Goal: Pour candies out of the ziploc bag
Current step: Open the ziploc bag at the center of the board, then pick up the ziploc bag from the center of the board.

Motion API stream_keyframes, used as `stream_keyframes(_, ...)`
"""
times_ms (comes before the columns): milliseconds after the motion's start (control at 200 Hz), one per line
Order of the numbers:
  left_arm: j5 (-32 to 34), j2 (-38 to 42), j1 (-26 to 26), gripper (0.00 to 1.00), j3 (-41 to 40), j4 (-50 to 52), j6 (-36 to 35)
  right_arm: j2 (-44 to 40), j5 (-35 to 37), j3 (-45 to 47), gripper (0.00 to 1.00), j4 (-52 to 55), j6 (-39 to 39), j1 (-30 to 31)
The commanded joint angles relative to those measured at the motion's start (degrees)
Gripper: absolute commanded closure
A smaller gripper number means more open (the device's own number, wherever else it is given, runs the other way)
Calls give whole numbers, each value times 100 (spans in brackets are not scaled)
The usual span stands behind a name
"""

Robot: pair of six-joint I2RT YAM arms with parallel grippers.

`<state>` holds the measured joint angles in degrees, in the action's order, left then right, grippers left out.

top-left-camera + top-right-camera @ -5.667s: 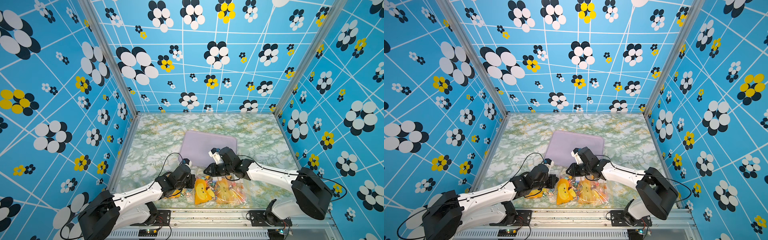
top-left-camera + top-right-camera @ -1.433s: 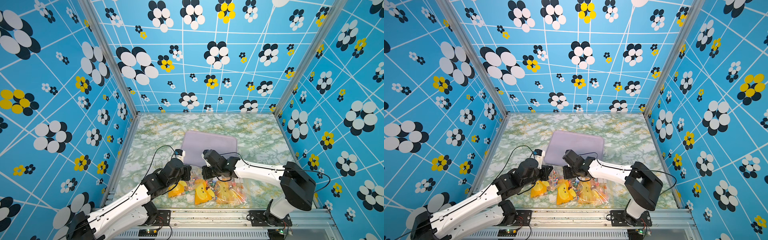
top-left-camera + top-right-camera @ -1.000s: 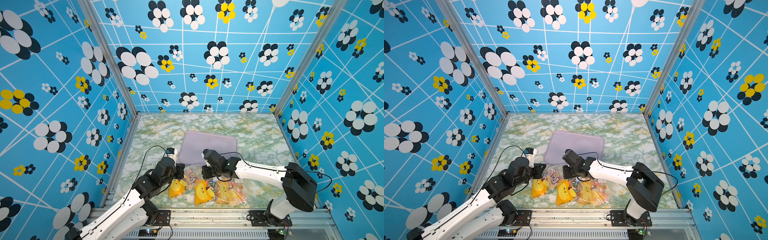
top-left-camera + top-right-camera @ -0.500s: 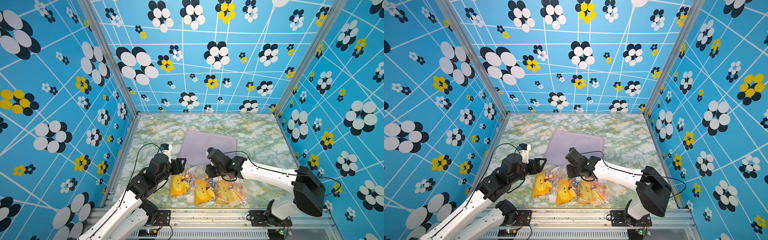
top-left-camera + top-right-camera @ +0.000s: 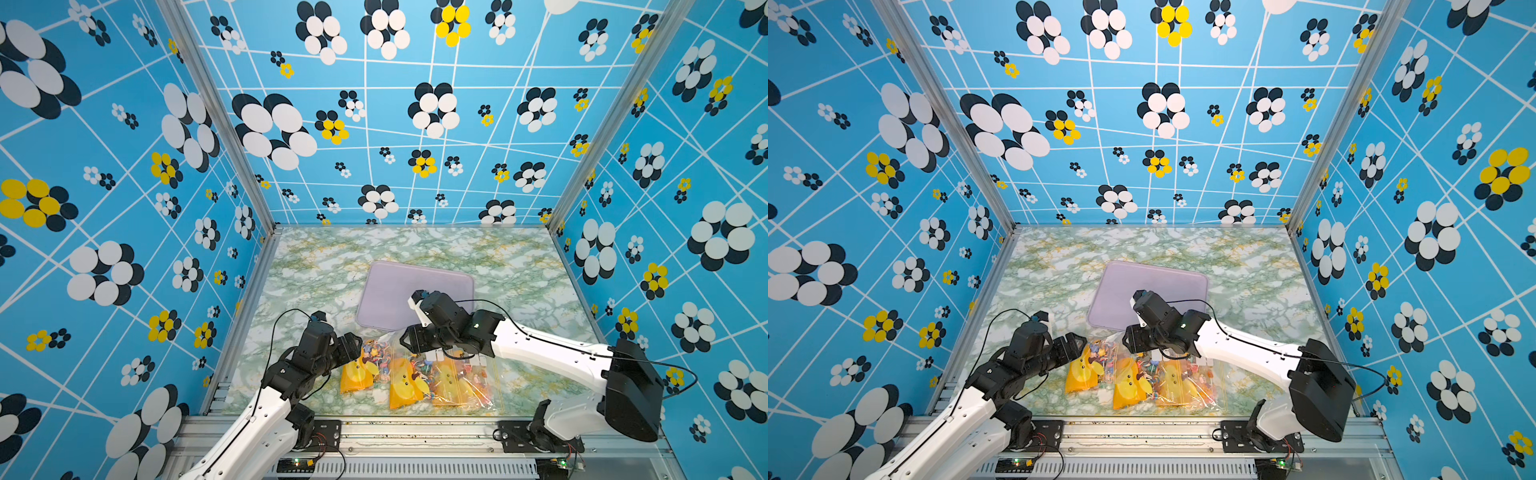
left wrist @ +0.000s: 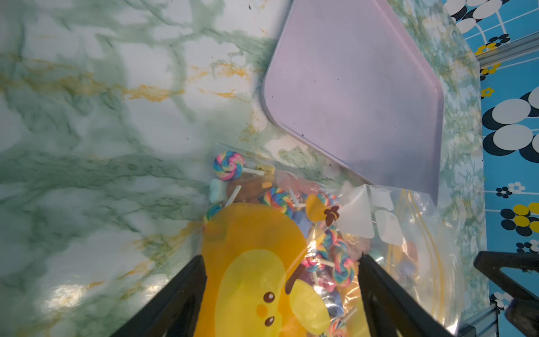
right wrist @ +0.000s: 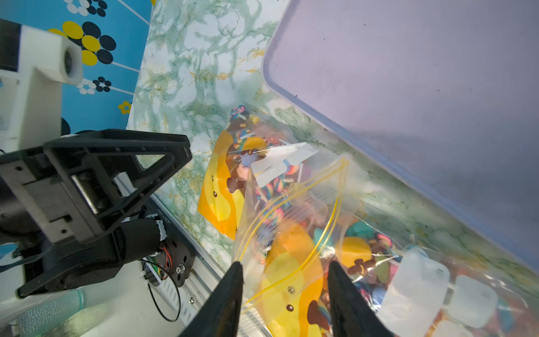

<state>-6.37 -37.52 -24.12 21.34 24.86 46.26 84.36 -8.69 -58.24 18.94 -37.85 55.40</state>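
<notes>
The clear ziploc bag (image 5: 419,378) (image 5: 1142,380) with yellow duck prints lies flat near the table's front edge, and the candies (image 6: 227,164) are inside it: swirl lollipops and small coloured sweets. My left gripper (image 5: 355,345) (image 6: 280,258) is open, its jaws straddling the bag's left, duck-printed end. My right gripper (image 5: 409,343) (image 7: 285,264) is open just above the bag's far edge. The yellow zip lines of the bag's mouth (image 7: 291,204) gape between and in front of its jaws. No candies lie outside the bag.
An empty lilac tray (image 5: 399,291) (image 5: 1133,286) (image 6: 350,87) sits just behind the bag, its near edge under the right wrist. The metal frame rail (image 5: 374,428) runs along the table's front. Blue flowered walls close in the left, right and back.
Both grippers have opened and let go of the bag. The left gripper has drawn back to the left, the right one has stayed over about the same spot, and the bag lies spread on the table.
</notes>
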Motion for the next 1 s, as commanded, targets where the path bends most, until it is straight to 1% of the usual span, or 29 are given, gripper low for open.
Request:
stream_keyframes(0, -146, 101, 57, 15, -242, -33, 253, 246, -510, -20, 50, -532, -304, 86)
stream_keyframes(130, -275, 149, 65, 15, -484, -240, 413, 520, -668, 30, 49, -838, -485, 117)
stream_keyframes(290, -326, 123, 60, 15, -578, -202, 445, 792, -911, 101, 49, -1286, -695, 159)
stream_keyframes(410, -382, 144, 63, 15, -629, -233, 480, 942, -914, -4, 51, -1293, -691, 239)
stream_keyframes(455, -390, 141, 65, 15, -646, -250, 494, 964, -900, -26, 55, -1258, -673, 243)
stream_keyframes(495, -406, 137, 65, 15, -670, -267, 502, 956, -851, -48, 66, -1185, -646, 235)
stream_keyframes(525, -431, 118, 63, 16, -688, -282, 514, 943, -814, -64, 76, -1118, -630, 242)
stream_keyframes(570, -475, 104, 65, 17, -722, -322, 524, 894, -735, -71, 86, -1038, -611, 243)
stream_keyframes(660, -548, 70, 62, 20, -804, -409, 568, 776, -577, -90, 96, -853, -550, 235)
stream_keyframes(769, -615, 31, 64, 24, -876, -487, 608, 621, -429, -124, 99, -685, -513, 239)
stream_keyframes(994, -680, 26, 56, 38, -884, -534, 621, 360, -261, -165, 99, -645, -402, 242)
